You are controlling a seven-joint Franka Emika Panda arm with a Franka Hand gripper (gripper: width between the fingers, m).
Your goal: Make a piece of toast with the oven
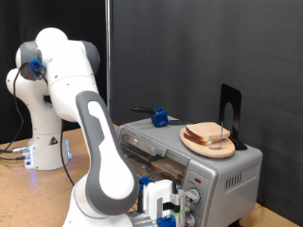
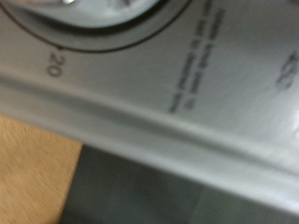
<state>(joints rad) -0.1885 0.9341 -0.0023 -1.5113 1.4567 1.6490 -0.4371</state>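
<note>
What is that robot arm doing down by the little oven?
The gripper is low at the front of the oven, right by the round knobs. The wrist view shows a dial up close, with the number 20 printed beside it. The two slices of toast are not inside; they lie on a round wooden plate on top of the oven. The gripper is not holding any bread.

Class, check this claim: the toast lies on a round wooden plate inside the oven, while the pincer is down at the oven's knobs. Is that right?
Not quite. In the exterior view the toast lies on the plate, which sits on top of the oven, not inside it. The pincer is indeed down at the knobs.
</note>
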